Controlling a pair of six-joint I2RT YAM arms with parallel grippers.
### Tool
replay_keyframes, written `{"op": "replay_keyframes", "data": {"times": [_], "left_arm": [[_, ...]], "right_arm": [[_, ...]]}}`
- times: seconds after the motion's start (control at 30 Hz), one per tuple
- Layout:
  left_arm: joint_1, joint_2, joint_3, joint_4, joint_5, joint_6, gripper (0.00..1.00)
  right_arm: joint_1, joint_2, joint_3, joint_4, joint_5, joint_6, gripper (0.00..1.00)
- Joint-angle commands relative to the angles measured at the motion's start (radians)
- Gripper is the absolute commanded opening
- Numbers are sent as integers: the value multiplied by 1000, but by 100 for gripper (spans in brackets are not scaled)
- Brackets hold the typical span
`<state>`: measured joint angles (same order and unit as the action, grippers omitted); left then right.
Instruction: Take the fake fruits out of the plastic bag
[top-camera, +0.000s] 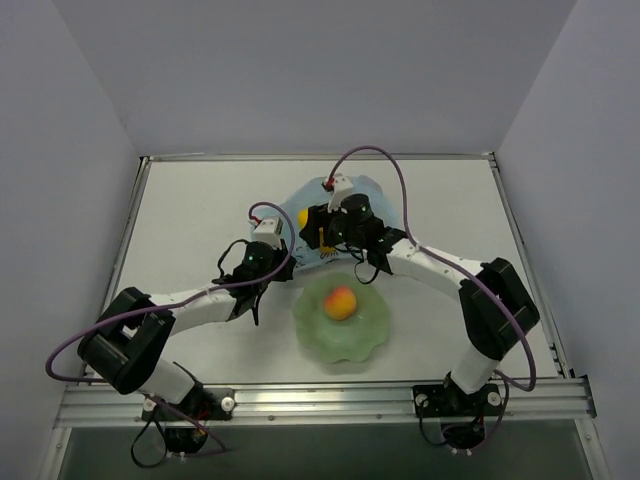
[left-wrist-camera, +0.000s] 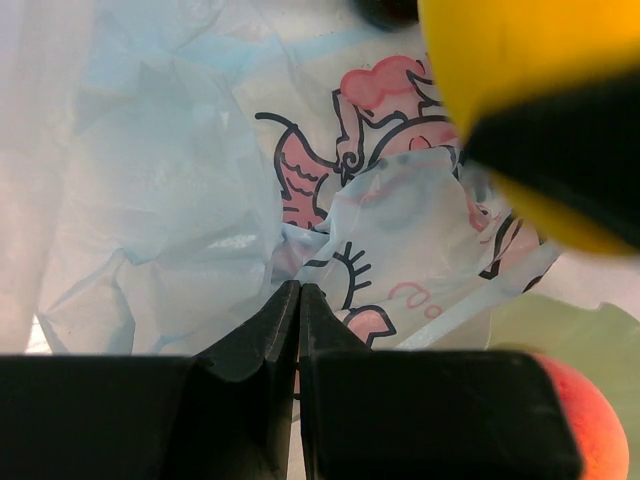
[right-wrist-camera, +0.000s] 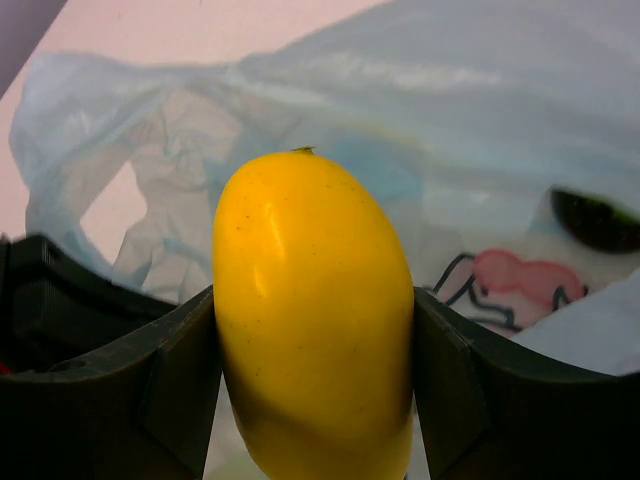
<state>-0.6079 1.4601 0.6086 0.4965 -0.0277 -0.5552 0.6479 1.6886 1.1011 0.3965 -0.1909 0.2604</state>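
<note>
The light-blue plastic bag (top-camera: 352, 200) with pink cartoon print lies at the table's middle back. It fills the left wrist view (left-wrist-camera: 170, 200) and shows behind the fruit in the right wrist view (right-wrist-camera: 430, 110). My left gripper (left-wrist-camera: 298, 292), at the bag's near edge (top-camera: 287, 258), is shut and pinches a fold of the bag. My right gripper (right-wrist-camera: 315, 310) is shut on a yellow mango-like fruit (right-wrist-camera: 312, 300), held just above the bag's left part (top-camera: 303, 217). The fruit also shows in the left wrist view (left-wrist-camera: 500, 60). A dark green shape (right-wrist-camera: 595, 220) lies by the bag's print.
A pale green scalloped bowl (top-camera: 370, 335) stands in front of the bag and holds an orange-red peach (top-camera: 341, 301). The peach (left-wrist-camera: 590, 420) and the bowl's rim (left-wrist-camera: 560, 325) show in the left wrist view. Metal rails border the table.
</note>
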Motion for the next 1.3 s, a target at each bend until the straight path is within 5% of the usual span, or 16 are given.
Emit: {"op": "replay_keyframes", "data": {"times": [0.0, 0.43, 0.53, 0.57, 0.7, 0.93, 1.03, 1.17, 1.27], "left_arm": [[8, -40, 14, 33, -1, -5, 2], [10, -61, 11, 25, -5, -6, 2], [10, -55, 10, 30, 3, -6, 2], [10, -53, 11, 31, 5, -8, 2], [11, -50, 10, 33, 6, -9, 2], [10, -55, 10, 31, 11, -9, 2], [10, -55, 11, 33, 20, -14, 2], [8, -58, 11, 36, 28, -20, 2], [8, -72, 6, 37, 28, -22, 2]], "right_arm": [[41, -127, -84, -11, 18, 49, 20], [300, -504, -472, -130, 191, 237, 26], [329, -529, -486, -166, 248, 252, 45], [331, -538, -469, -200, 260, 250, 59], [317, -569, -393, -220, 295, 183, 73], [153, -374, -182, -223, 219, 76, 68], [151, -304, -120, -214, 312, 43, 57], [133, -149, -11, -208, 471, 0, 29], [128, -25, 60, -162, 508, -29, 25]]}}
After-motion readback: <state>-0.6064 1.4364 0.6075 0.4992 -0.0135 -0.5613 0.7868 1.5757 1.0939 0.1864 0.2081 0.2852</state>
